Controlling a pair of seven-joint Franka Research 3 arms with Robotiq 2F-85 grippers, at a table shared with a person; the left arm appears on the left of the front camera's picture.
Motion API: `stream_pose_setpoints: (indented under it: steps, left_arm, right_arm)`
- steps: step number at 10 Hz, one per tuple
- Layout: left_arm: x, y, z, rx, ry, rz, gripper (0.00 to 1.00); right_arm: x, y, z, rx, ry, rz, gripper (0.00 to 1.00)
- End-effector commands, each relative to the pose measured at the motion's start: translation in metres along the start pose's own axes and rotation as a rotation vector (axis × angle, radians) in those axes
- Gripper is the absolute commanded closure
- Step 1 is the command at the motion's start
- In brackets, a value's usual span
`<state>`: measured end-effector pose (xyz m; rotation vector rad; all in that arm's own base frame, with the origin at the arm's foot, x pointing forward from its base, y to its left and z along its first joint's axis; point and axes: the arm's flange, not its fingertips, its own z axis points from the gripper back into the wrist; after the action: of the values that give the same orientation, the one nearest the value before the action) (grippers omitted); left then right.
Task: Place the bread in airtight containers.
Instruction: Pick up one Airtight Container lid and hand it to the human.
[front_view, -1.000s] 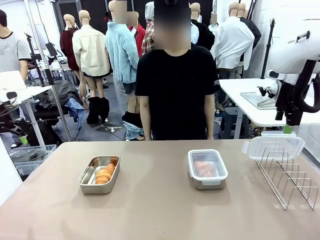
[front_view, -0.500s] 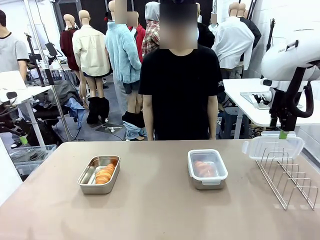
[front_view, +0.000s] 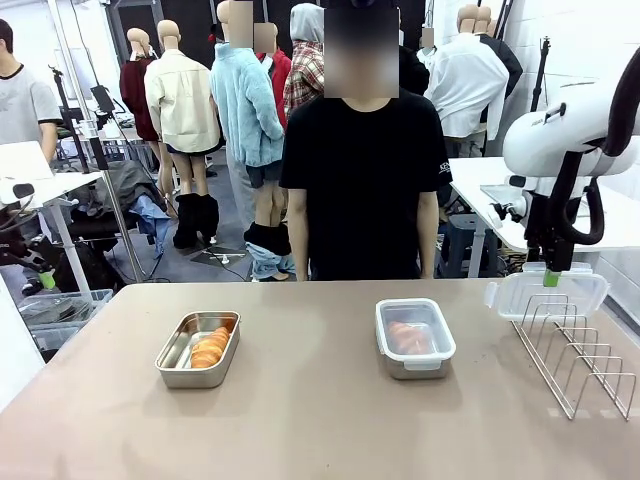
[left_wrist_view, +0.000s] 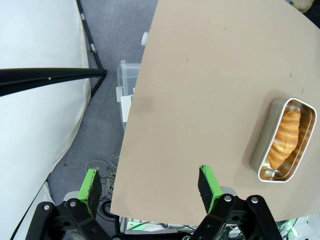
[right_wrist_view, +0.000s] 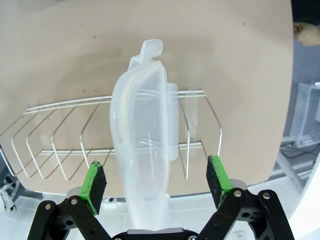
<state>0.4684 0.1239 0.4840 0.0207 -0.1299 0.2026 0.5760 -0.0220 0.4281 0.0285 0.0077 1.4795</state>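
The right gripper (front_view: 548, 274) has come down and leftward over the last second and now hangs directly over the clear lid (front_view: 545, 294) propped in the wire rack (front_view: 575, 352) at the table's right end; a second ago it sat higher and further toward the right edge, half a second ago part-way between. From the right wrist view its green-padded fingers (right_wrist_view: 95, 181) are spread wide with the lid (right_wrist_view: 142, 145) standing on edge between them, not yet touched by either pad, so it holds nothing; I judge it is lining up to take this lid for the uncovered pan. That open container (front_view: 198, 348) sits left of centre with one roll (front_view: 210, 347) lying in it, while the second container (front_view: 414, 337) already wears its lid over the other roll (front_view: 408, 337); none of these has shifted across the three front frames. The left gripper (left_wrist_view: 150, 187) hovers off the table's edge, fingers wide apart and empty, the open pan (left_wrist_view: 285, 140) ahead of it. How close the right pads are to the lid's rim is hard to judge from the wide-angle distortion.
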Motion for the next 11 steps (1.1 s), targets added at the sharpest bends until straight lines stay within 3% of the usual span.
stream_pose_setpoints:
  steps: [1,4,9,11]
  left_arm:
    - [-0.0004,0.0012,0.0005,-0.001,-0.002,0.003,0.0]
    - [-0.0004,0.0012,0.0005,-0.001,-0.002,0.003,0.0]
    - [-0.0004,0.0012,0.0005,-0.001,-0.002,0.003,0.0]
    - [-0.0004,0.0012,0.0005,-0.001,-0.002,0.003,0.0]
  right_arm:
    - [0.0003,-0.0124,-0.0097,0.031,0.021,-0.03,0.0]
    - [0.0004,-0.0178,-0.0151,0.038,0.05,-0.057,0.0]
    - [-0.0021,-0.0174,-0.0151,0.034,0.04,-0.057,0.96]
    - [-0.0028,-0.0154,-0.0136,0.034,0.04,-0.06,1.0]
